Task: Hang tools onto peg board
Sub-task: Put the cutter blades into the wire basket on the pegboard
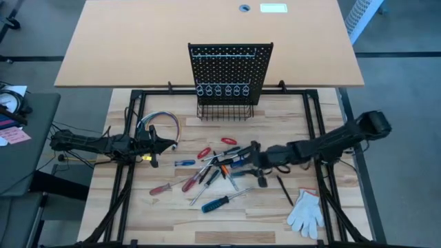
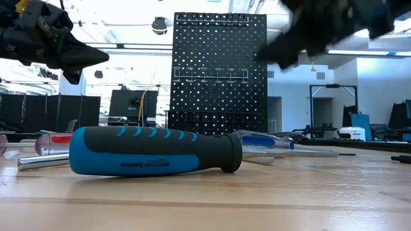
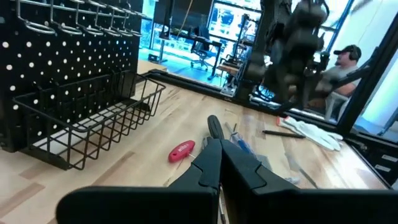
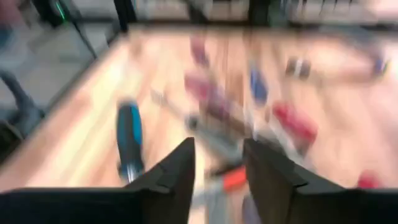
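Our right gripper (image 1: 242,164) hangs over the right edge of the tools (image 1: 210,172), its two fingers (image 4: 177,174) standing apart with a clear gap and nothing between them. The tools lie in a loose heap in the middle of the table (image 1: 275,220), with red, blue and black handles crossing one another; a blue-and-black screwdriver (image 1: 222,201) lies a little apart on the near side. The peg board (image 1: 230,69) stands upright at the far edge of the table, its row of ring holders (image 1: 219,89) empty and the wire basket (image 1: 224,110) at its foot.

We judge the step in hand to be choosing and picking one tool. To do it well, we should settle on a handle that lies free rather than one pinned under its neighbours, turn the wrist so the fingers straddle the handle across its width, and come straight down before closing. Gripping near the top of the handle would leave the shaft hanging free to drop through a ring. In the heap the shafts overlap, so a careless close could catch two tools at once.

Our left gripper (image 1: 165,143) waits at the left of the table, closed on nothing, beside the looped wires (image 1: 160,121). A white glove (image 1: 306,212) lies at the near right.
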Available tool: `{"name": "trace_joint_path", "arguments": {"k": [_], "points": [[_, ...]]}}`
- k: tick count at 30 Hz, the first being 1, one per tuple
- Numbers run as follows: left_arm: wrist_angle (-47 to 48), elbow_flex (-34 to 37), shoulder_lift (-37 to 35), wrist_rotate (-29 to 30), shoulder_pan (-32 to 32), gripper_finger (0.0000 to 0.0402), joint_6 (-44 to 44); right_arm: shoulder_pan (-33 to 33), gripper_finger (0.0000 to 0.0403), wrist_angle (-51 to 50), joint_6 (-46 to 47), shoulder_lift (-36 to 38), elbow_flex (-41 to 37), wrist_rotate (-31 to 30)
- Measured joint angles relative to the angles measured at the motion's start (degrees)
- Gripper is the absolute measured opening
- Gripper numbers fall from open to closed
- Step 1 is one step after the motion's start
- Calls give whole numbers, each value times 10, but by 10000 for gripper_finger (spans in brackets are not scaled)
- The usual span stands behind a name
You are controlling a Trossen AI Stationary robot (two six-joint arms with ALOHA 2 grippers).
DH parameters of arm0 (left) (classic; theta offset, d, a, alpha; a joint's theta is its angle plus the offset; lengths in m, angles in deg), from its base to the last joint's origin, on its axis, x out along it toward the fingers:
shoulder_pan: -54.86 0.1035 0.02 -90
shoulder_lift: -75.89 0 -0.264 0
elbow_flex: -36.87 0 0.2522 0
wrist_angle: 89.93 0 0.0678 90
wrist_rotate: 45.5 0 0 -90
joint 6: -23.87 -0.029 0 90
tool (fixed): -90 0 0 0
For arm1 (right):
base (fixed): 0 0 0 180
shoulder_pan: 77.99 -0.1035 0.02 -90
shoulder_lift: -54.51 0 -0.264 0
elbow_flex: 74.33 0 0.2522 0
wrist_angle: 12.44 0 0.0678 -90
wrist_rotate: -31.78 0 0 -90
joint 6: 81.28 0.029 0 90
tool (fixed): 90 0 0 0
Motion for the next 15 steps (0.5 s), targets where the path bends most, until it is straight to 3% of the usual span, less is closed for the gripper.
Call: {"name": "trace_joint_path", "arguments": {"k": [7, 15], "points": [[1, 0, 0, -15, 0, 0, 2, -7, 202, 14, 2, -114, 0, 2], [1, 0, 0, -15, 0, 0, 4, -3, 205, 15, -3, -163, 0, 2]]}}
